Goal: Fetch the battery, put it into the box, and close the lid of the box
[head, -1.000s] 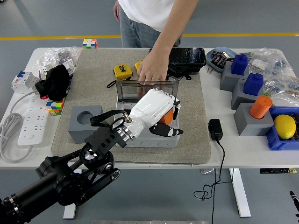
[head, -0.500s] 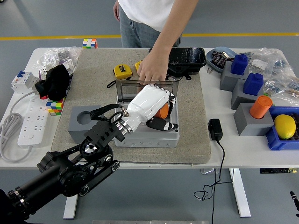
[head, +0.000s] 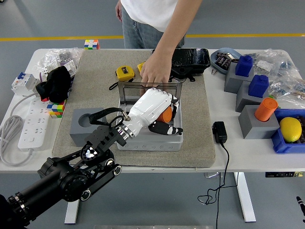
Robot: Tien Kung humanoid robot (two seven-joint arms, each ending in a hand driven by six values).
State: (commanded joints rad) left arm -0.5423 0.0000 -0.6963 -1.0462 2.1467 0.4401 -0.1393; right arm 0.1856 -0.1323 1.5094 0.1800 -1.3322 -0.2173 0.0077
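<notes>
A white-shelled robot left hand [head: 153,109] with black fingertips covers an orange cylindrical battery [head: 165,114] inside a light grey plastic box [head: 150,139] with a clear lid [head: 129,91], on a beige-grey felt mat [head: 95,86].

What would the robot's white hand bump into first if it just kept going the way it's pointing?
Probably the box's raised clear lid, which a person's hand holds upright just beyond the left hand. The hand grips an orange battery over the open box; depth is uncertain.

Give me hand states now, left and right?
Left hand: shut on the orange battery, inside the open box.
Right hand: not in view.
</notes>
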